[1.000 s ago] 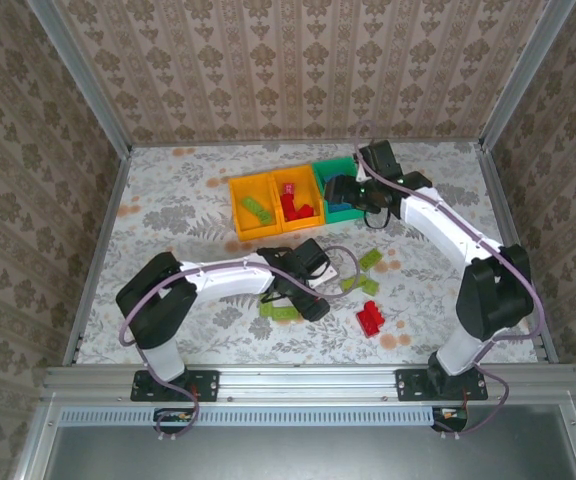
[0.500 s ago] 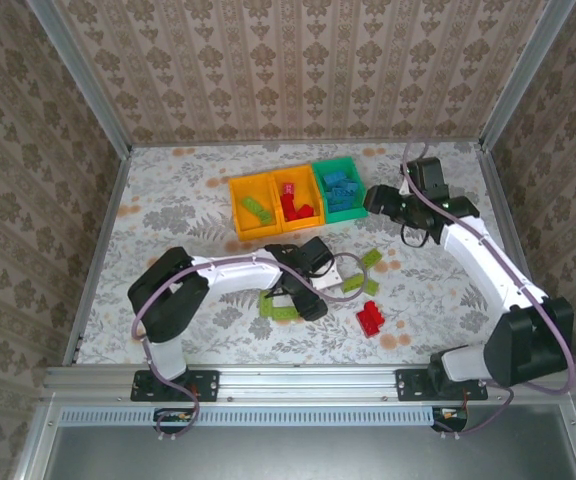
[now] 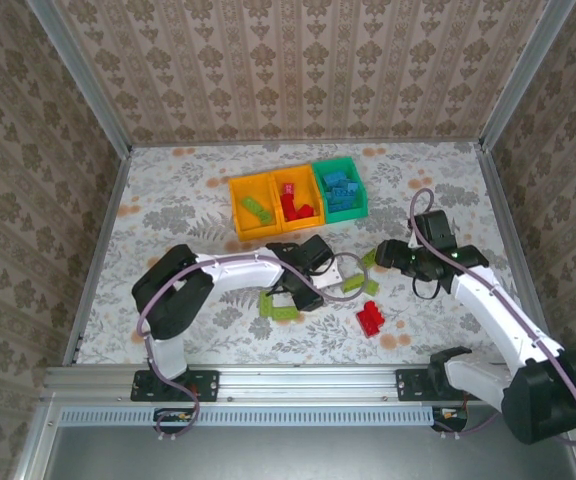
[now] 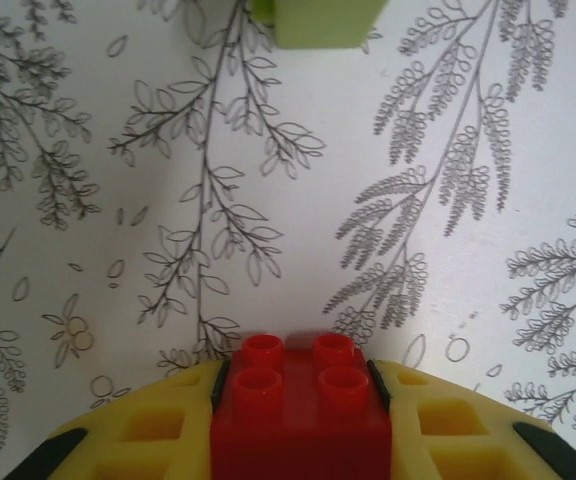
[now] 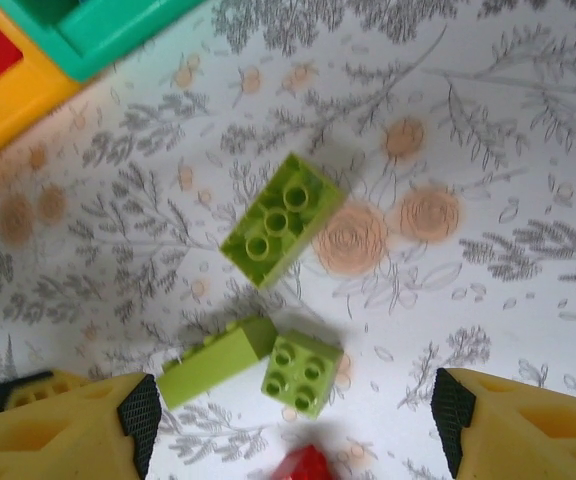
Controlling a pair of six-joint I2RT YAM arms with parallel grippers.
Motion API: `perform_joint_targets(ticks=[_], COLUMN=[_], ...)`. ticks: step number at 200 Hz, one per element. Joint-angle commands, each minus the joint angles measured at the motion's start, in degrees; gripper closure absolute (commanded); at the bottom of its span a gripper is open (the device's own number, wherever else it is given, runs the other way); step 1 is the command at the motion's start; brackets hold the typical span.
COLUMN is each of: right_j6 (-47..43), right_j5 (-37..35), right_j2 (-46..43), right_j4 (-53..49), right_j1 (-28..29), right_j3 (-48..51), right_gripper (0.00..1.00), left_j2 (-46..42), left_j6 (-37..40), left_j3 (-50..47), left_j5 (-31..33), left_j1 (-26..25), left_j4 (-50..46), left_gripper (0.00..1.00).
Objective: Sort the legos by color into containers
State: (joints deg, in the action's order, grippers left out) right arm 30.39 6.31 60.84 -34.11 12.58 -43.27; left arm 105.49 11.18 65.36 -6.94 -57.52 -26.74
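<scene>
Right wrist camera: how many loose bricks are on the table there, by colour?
Lime green bricks: 3
Red brick: 1, cut off at the bottom edge
Total: 4

1. Left wrist view: a red brick [image 4: 300,425], clamped in the left end effector [image 4: 300,375], runs off the bottom edge.
2. Same view: a lime brick [image 4: 323,20] is cropped by the top edge.
3. Right wrist view: a blurred red piece [image 5: 306,465] is cut at the bottom; the green bin [image 5: 98,35] and orange-yellow bin [image 5: 8,115] are clipped at the top-left corner.
</scene>
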Motion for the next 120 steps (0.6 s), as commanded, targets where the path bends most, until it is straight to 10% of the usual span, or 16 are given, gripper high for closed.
perform_joint_targets(ticks=[1, 120], right_j6=[1.35, 8.61], right_j5=[1.18, -5.31], right_j2=[-2.59, 3.04], right_j4=[-2.11, -0.09], right_j1=[3.56, 18.55], right_j3=[3.74, 10.57], right_gripper=[0.26, 0.31], left_j2=[-1.52, 1.42], left_j6=[-1.33, -9.17], left_j3=[0.44, 22.8], left_j5=[-0.53, -2.4], left_j1=[1.89, 17.23], left_j4=[0.27, -2.03], left_gripper=[0.76, 0.8])
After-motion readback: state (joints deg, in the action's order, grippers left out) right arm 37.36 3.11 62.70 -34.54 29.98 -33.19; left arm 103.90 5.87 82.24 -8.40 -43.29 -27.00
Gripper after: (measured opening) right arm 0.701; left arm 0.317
